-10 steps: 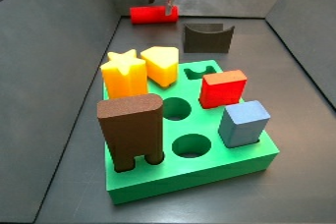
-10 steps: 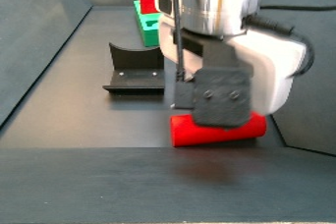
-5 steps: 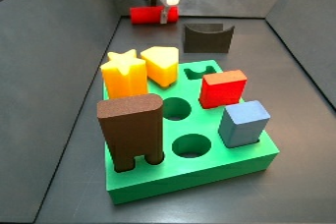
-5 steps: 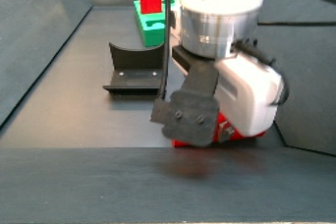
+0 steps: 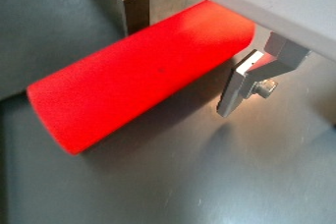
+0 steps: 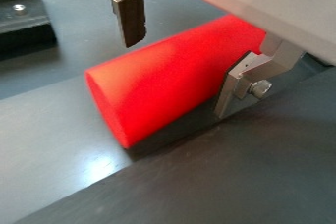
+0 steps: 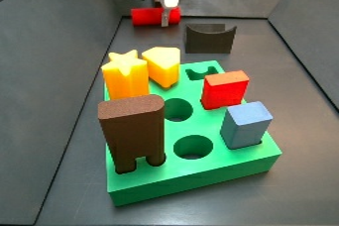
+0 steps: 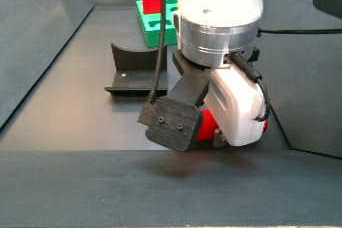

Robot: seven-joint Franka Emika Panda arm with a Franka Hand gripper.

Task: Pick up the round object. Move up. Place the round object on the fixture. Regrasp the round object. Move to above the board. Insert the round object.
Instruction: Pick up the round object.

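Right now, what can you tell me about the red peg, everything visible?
The round object is a smooth, plain red cylinder, longer than wide, matte like painted wood or plastic. It lies on its side on the dark floor, one circular end showing in a wrist view. The gripper straddles it, a finger on each flank; one looks clear of it, contact at the other is unclear.
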